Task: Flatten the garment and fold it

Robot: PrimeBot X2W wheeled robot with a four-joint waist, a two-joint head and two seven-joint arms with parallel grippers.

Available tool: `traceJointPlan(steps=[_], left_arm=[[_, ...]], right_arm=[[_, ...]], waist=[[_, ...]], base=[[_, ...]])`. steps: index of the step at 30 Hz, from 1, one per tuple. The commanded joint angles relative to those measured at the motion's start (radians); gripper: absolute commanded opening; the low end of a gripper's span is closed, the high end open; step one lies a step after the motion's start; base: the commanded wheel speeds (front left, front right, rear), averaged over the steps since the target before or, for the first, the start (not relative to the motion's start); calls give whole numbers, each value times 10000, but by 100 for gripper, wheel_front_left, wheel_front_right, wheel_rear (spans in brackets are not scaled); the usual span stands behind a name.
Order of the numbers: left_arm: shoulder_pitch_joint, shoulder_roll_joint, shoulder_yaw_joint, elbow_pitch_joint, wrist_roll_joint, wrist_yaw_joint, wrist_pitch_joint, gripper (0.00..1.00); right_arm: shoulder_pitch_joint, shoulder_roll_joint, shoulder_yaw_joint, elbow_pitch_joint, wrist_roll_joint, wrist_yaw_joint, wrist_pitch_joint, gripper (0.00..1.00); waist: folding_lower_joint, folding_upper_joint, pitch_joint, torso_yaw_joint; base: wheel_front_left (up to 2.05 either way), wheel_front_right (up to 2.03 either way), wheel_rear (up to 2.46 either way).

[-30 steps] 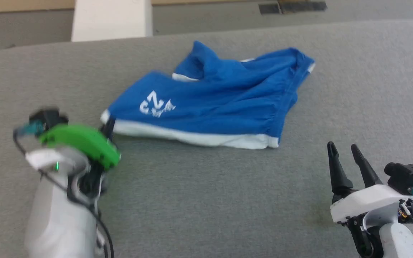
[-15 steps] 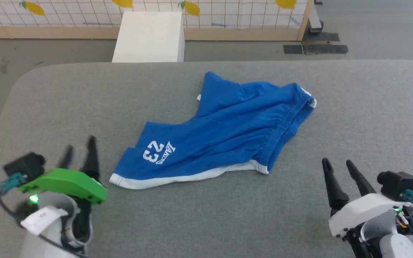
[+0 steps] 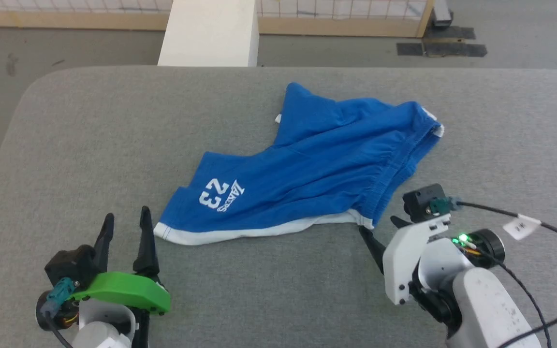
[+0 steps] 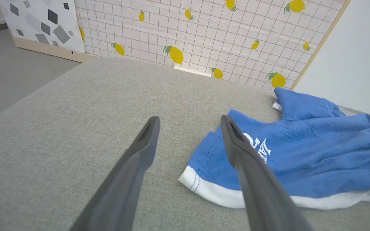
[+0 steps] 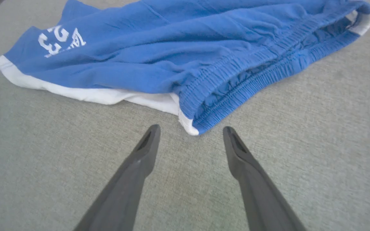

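Grey desk (image 3: 65,145), lemon-print wall panel (image 4: 204,32) behind. Garment (image 3: 317,164) lies rumpled: waistband corner just ahead of right fingers (image 5: 236,150), hem corner beside left fingers (image 4: 234,144). Both pairs released, empty.

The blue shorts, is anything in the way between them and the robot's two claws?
No, nothing visible is in the way. Just bare gray table lies between the shorts and the open left gripper, and the open right gripper is right up close to them.

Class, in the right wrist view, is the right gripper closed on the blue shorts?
No, the right gripper is open, its fingertips apart and just short of the shorts.
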State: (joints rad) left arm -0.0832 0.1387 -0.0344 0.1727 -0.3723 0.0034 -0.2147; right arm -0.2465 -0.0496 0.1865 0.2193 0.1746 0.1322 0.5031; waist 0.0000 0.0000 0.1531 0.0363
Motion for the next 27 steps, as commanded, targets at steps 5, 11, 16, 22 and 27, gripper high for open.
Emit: traceJointPlan(steps=[5,11,16,22,27], left_arm=[[-397,-48,-77,192,-22,-107,-165,100],[-543,-80,-56,424,-109,-117,-240,100],[-545,-87,-73,634,-221,-70,-15,100],[-592,-110,-330,572,-693,86,2093,100],[-991,182,-560,625,-879,398,4352,100]], right_arm=[[-770,-7,514,861,-291,-15,102,100],[-1128,-7,828,1573,-149,-15,-238,21],[-1176,-7,653,1709,-122,-15,-533,0],[-938,-7,309,1234,-180,-15,-632,0],[-722,-7,297,720,-232,-15,-427,0]], waist=[[0,0,551,560],[0,0,679,706],[0,0,588,639],[0,0,347,367],[0,0,329,107]], base=[[0,0,0],[0,0,0],[0,0,0],[0,0,0],[0,0,0]])
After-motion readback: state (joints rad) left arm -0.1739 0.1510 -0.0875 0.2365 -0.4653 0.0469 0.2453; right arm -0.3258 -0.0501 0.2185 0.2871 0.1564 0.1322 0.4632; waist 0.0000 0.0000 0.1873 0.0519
